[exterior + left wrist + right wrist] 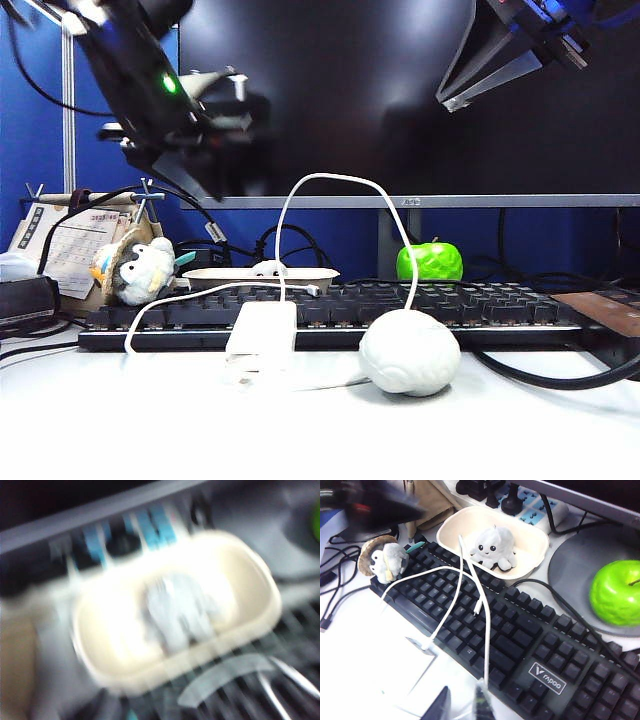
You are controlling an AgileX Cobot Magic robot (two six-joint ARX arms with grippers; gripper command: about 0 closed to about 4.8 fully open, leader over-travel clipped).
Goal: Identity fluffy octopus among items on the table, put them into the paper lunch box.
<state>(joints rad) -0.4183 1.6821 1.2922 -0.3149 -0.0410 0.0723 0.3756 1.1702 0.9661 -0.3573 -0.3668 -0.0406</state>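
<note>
Sitting in one paper lunch box (530,555): one fluffy octopus (492,547); left tool (200,175) state unclear; right tool (490,85) open.

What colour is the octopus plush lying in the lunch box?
The fluffy octopus is pale grey with small black eyes; the right wrist view shows it best.

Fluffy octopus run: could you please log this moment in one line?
fluffy octopus: inside paper lunch box | left gripper: raised above box | right gripper: raised, open
</note>
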